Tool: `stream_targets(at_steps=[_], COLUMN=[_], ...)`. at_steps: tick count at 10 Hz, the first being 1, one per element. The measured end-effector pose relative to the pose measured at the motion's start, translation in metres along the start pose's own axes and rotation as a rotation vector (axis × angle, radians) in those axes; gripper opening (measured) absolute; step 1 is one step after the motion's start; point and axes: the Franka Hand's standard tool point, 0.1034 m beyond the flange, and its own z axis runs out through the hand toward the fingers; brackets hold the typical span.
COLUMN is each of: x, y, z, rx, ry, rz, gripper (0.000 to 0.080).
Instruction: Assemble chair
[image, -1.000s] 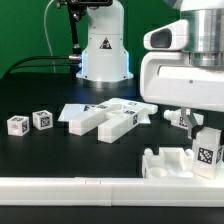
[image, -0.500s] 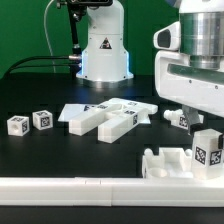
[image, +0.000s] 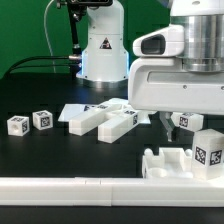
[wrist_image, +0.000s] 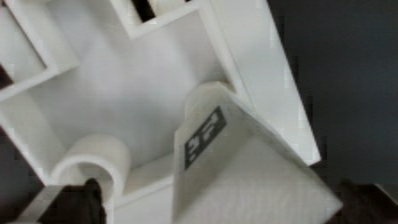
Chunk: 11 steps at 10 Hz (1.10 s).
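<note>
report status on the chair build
End effector low among the chair pieces, open. No chair built yet, pieces scattered. White rail runs along the front.

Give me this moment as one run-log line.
gripper: low over tagged chair part, open | loose chair pieces: mid-table | two tagged cubes: exterior view's left

Bulky glossy white arm (image: 190, 75), grey joint cap (image: 153, 43)
</note>
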Motion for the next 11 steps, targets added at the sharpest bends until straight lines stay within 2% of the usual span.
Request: stream_targets(at_steps=[2,4,5,6,7,8,9,11], x=[-0.001,-0.013,-0.013,-0.012,-0.012,-0.011,-0.011,-0.009], y=[0.000,-0.014,-0.015,-0.013,-0.013,-0.012,-0.011,-0.008], z=[0.000,0.004,0.004,0.004,0.004,0.004,0.004,0.004], rx=[-0.010,-0.034,-0.033,-0.033,-0.035,-0.034,-0.036,-0.040], ry=[0.000,-0.019,-0.019,-0.017,-0.017,-0.016,-0.016,-0.008], rz=[-0.154,-0.409,-0.437,-0.372,-0.374,-0.325,-0.253,-0.084], gripper=[0.0648,0.0648,0.0648,0.0524,0.0524,0.0386,0.0285,0.0285])
